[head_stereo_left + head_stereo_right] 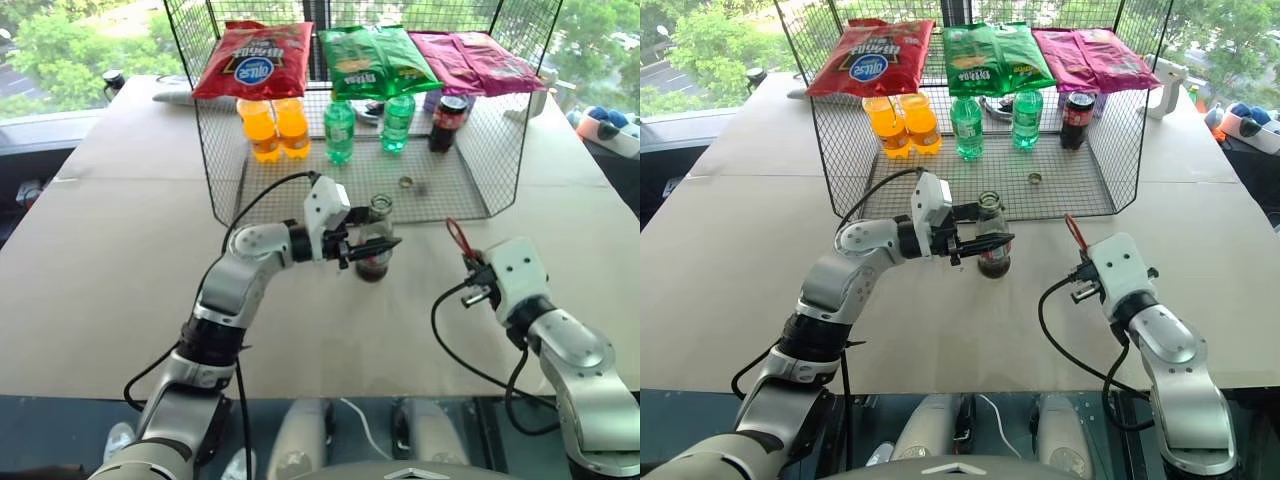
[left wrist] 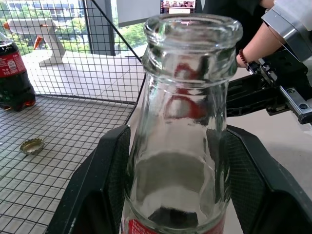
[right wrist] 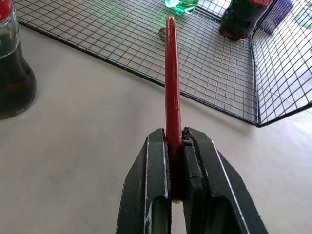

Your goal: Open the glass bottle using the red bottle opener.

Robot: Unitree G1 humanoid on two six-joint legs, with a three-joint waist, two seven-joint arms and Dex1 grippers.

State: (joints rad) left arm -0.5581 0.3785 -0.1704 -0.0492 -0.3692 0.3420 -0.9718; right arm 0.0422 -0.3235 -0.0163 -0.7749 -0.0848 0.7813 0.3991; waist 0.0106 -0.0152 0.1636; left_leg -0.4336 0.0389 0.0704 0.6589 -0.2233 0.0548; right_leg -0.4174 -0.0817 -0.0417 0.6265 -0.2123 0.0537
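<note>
Since the bottle (image 1: 375, 245) already stands with a bare, open mouth and a loose crown cap (image 1: 406, 182) lies on the wire grid floor of the cage (image 1: 470, 175) behind it, we judge the opening itself done and the step in hand a tidy finish: hold steady, draw the opener clear, set things down.

Nearest us, the right tool (image 1: 467, 268) is clamped tight on the opener (image 1: 458, 238), its flat red blade pinched edge-on between the two black fingers (image 3: 156, 195), loop end rising upward. It sits well apart from the bottle, to its right, above the counter (image 1: 120, 280).

Middle ground: the left tool (image 1: 372, 245) reaches in sideways from the left and grips the bottle at its upper body, jaws set about half wide on the glass. The bottle stands upright on the counter, just in front of the cage's open side. Clear glass, narrow neck, thick rolled lip, dark liquid in the base, a red label around the middle.

To do this well, we'd keep the left grip firm and the bottle vertical so nothing slops, and lower the opener flat, away from the bottle.

Far: inside the cage, orange bottles (image 1: 275, 128), green bottles (image 1: 340, 130), a cola bottle (image 1: 446, 122); glossy crisp bags (image 1: 255, 60) draped over the top. Counter surface is matte, pale brown, paper-like.
</note>
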